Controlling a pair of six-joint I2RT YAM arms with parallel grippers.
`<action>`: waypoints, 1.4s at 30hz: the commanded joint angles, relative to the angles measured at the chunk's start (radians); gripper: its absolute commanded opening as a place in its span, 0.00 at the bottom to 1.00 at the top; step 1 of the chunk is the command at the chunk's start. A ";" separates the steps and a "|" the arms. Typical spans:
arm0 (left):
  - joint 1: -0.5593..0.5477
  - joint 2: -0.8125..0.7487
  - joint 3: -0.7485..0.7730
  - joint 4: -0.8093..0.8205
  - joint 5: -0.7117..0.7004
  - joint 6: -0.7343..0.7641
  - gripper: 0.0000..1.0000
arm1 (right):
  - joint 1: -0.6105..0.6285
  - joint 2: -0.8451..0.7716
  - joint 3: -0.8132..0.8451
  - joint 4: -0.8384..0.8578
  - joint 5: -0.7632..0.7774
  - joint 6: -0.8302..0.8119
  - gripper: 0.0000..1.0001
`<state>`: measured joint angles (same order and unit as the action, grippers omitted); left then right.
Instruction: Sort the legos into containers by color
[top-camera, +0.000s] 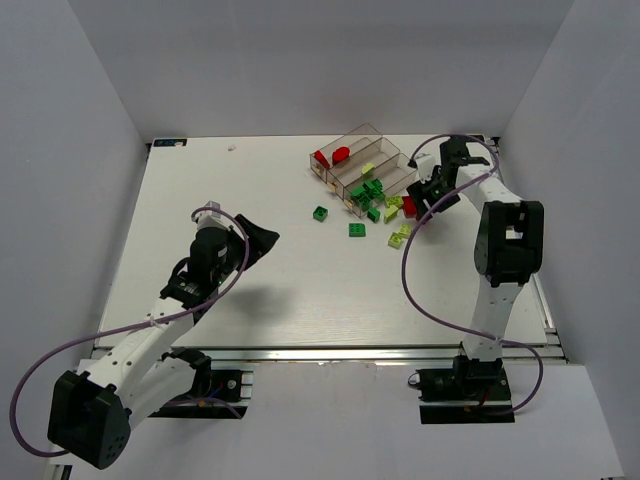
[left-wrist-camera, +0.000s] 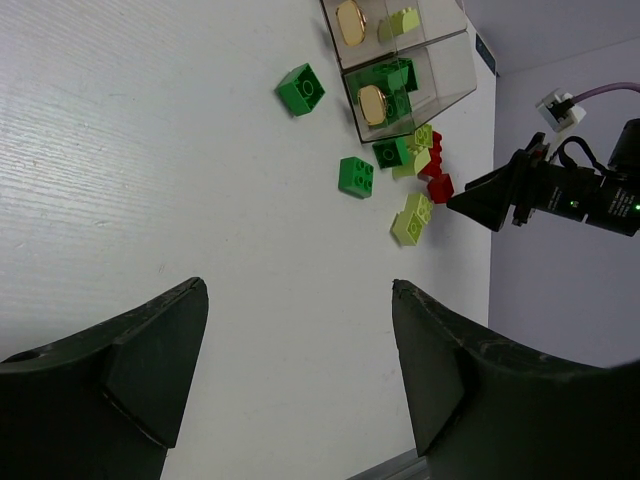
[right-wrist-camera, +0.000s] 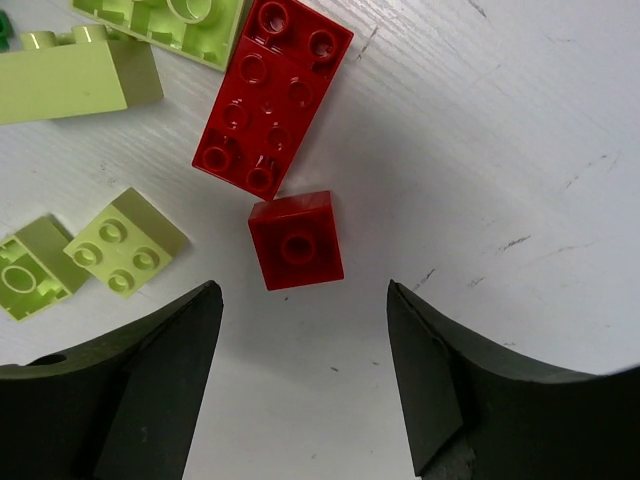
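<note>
Right jaws open, red lego (right-wrist-camera: 296, 240) centred just ahead.

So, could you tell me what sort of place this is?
Likely a robotics lab test cell: a white tabletop boxed in by plain pale wall panels, with two cabled robot arms bolted at its near edge.

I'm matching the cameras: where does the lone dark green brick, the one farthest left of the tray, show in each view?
Top external: the dark green brick lies near the centre, left of the tray.
Left wrist: top middle, left of the tray's end.
Right wrist: not in it.
Shared landmark: the loose red bricks, seen in all three.
</note>
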<state>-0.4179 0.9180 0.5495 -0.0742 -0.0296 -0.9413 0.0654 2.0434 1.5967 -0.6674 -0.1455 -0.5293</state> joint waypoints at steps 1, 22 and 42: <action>0.004 -0.007 -0.003 0.014 0.003 -0.001 0.83 | -0.001 0.029 0.058 -0.017 -0.008 -0.070 0.72; 0.004 0.010 0.001 0.014 0.002 -0.002 0.84 | 0.013 0.120 0.106 -0.027 -0.005 -0.124 0.43; 0.004 0.054 0.006 0.056 0.023 0.006 0.84 | 0.053 -0.213 0.062 0.127 -0.521 -0.063 0.00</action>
<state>-0.4179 0.9707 0.5488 -0.0402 -0.0177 -0.9432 0.0898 1.8759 1.6585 -0.6472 -0.4839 -0.6472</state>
